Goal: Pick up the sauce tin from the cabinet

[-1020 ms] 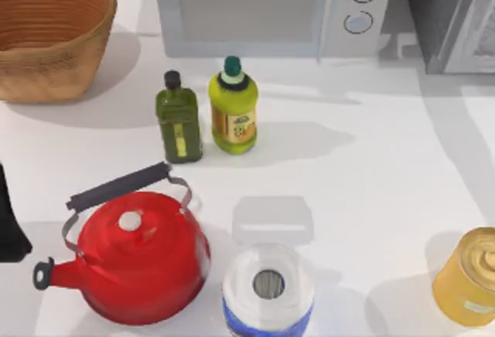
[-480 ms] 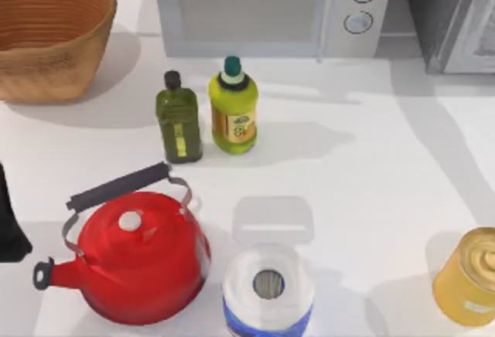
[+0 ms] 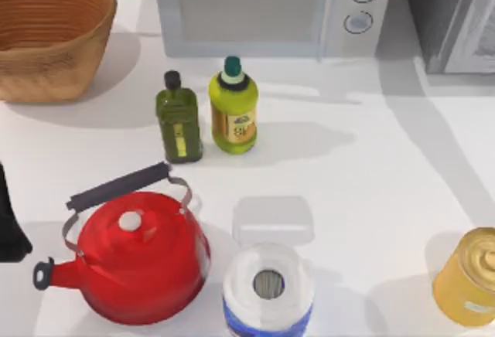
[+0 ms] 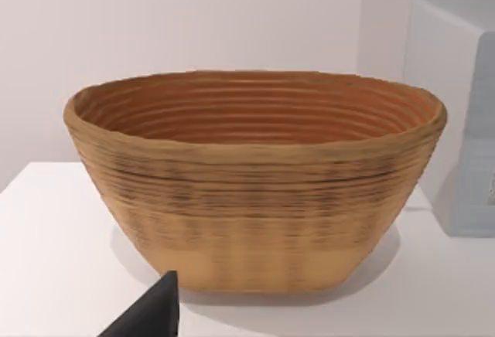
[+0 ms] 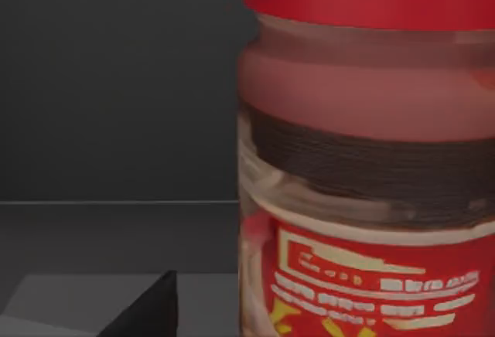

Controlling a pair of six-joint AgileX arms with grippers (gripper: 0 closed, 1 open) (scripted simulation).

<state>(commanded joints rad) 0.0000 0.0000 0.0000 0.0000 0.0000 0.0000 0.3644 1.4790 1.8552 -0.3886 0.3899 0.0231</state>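
The right claw faces the tin [image 5: 371, 159] at close range inside the dark cabinet [image 3: 452, 12], at the top view's upper right; whether it is open I cannot tell. The tin stands upright on the cabinet's floor, long axis vertical. The left arm sits parked at the worktop's [image 3: 371, 167] left edge.

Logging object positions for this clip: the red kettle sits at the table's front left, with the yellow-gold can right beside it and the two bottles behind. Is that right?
Not quite. The top view shows the red kettle at the front left and the two bottles behind it, but the yellow-gold can stands far off at the table's front right edge. Beside the kettle is a white and blue roll.
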